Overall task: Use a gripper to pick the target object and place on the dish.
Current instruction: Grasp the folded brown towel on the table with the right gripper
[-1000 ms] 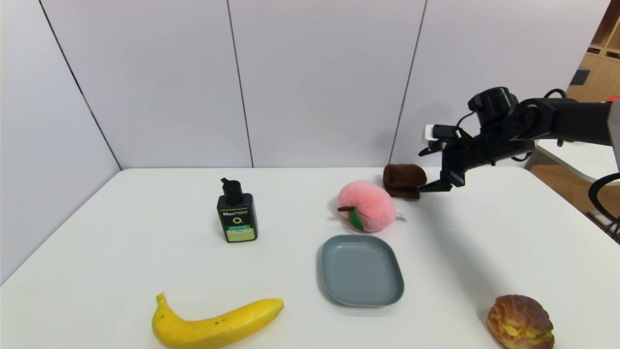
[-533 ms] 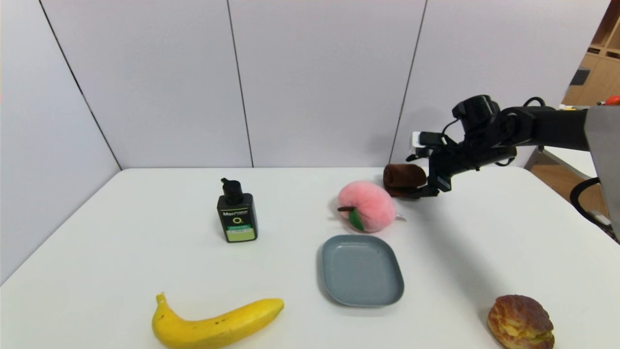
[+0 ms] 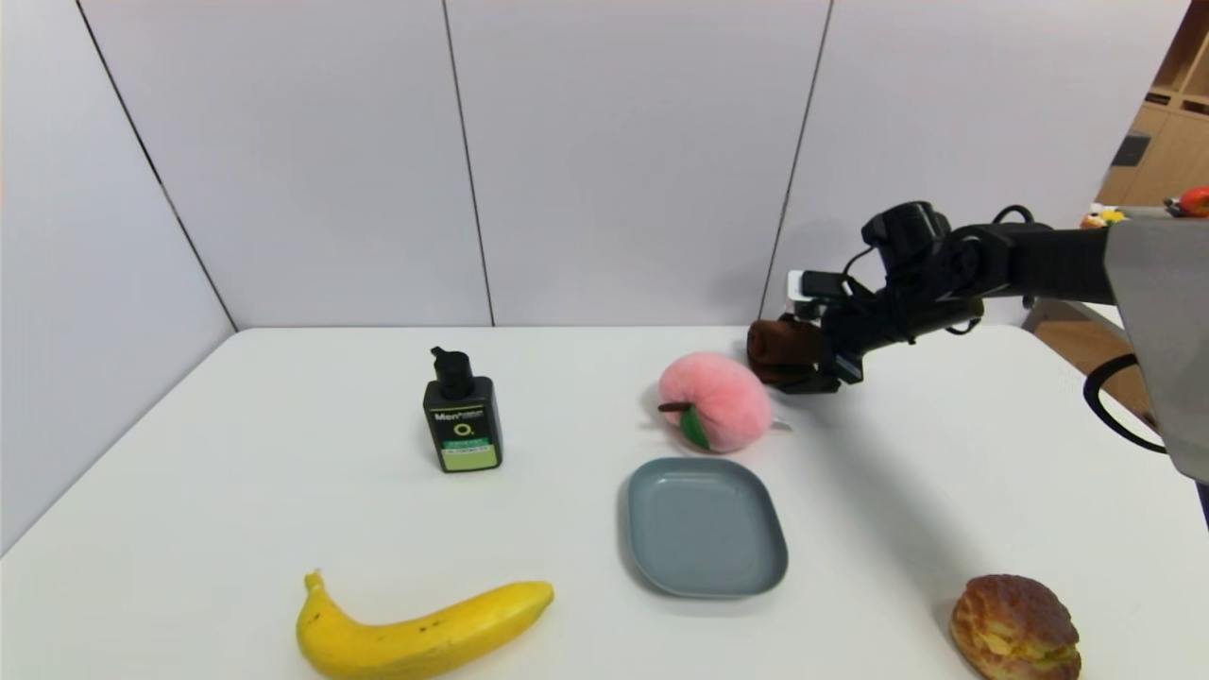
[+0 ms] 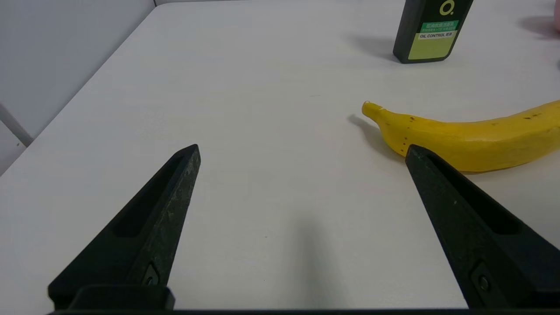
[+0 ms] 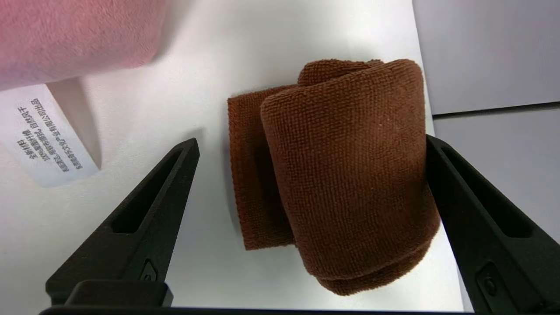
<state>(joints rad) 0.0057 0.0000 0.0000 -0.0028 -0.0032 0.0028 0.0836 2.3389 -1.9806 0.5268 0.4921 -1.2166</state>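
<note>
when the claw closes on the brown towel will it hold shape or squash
The towel looks like soft looped terry, loosely rolled, so it will probably squash between the open right gripper fingers. Its loose folded layer on the table may sag or unroll once lifted. The fuzzy nap should grip well, and it is likely light.

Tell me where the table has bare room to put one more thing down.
Bare table lies left of the bottle, and between the dish and the bun. It is crowded at the back, where the towel, the peach and the open right gripper sit close together.
</note>
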